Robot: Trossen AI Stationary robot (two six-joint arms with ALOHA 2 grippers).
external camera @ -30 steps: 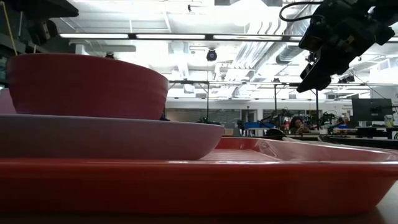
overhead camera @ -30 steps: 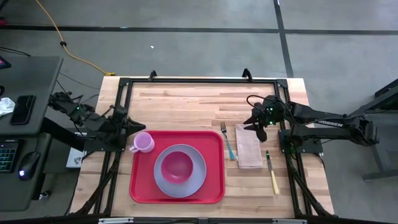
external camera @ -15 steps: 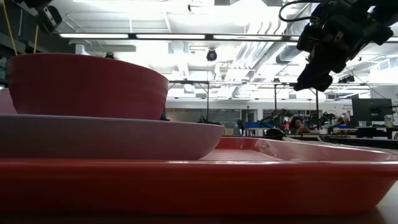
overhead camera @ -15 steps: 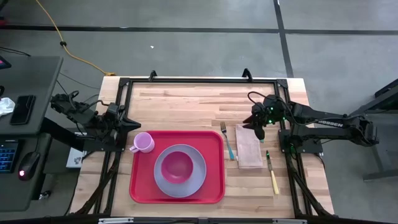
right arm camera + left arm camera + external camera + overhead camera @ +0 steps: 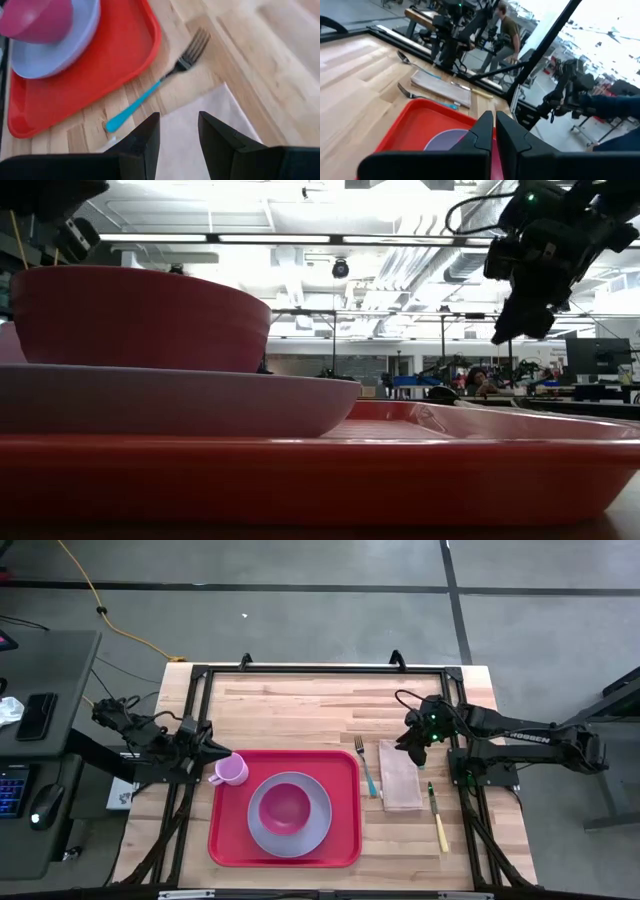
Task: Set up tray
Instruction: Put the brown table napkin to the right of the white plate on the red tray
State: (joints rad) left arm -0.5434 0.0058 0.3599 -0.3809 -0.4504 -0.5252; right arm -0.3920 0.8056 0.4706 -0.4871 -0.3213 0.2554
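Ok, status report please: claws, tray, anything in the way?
Left claw shut, beside pink cup. Right claw open over napkin. Tray holds plate, bowl. Nothing blocking.

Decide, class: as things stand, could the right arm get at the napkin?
Probably yes. The right tool hangs open just above the napkin's far end, nothing lies on the napkin, and the fork sits clear beside it.
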